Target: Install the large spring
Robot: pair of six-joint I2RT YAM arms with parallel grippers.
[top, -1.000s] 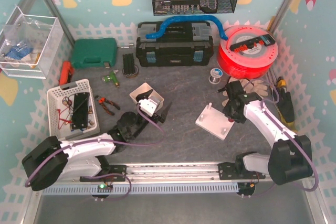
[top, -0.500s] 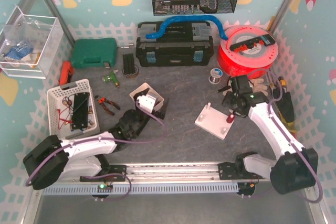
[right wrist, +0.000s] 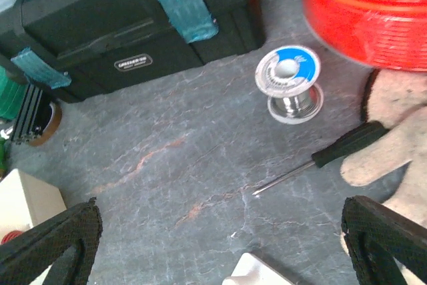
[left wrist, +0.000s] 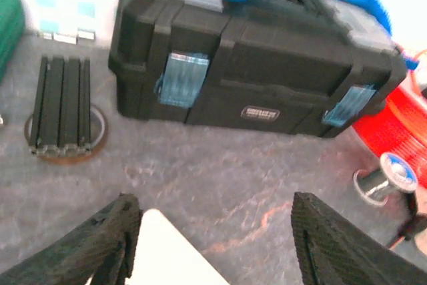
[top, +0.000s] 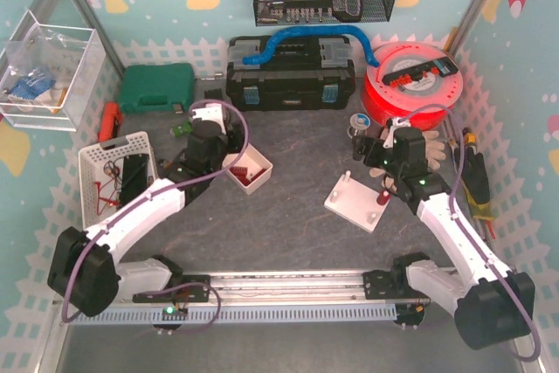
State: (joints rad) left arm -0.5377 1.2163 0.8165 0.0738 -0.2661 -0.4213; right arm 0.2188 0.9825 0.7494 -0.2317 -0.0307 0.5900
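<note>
A black plastic toolbox with translucent blue latches (top: 290, 83) sits at twelve o'clock on the grey stone-patterned tabletop (top: 288, 229), with a blue corrugated hose (top: 306, 39) draped over its lid. A red filament spool (top: 410, 85) lies at two o'clock. At its seven o'clock stands a small blue-capped reel of solder wire (right wrist: 288, 81), near a thin black-handled screwdriver (right wrist: 333, 151) and a beige work glove (right wrist: 393, 118). A green plastic case (top: 155, 87) lies at ten o'clock and a white slotted plastic basket (top: 92, 163) at nine. At the toolbox's eight o'clock, black aluminium rails (left wrist: 61, 101) stand on a brown tape roll (left wrist: 65, 159).
</note>
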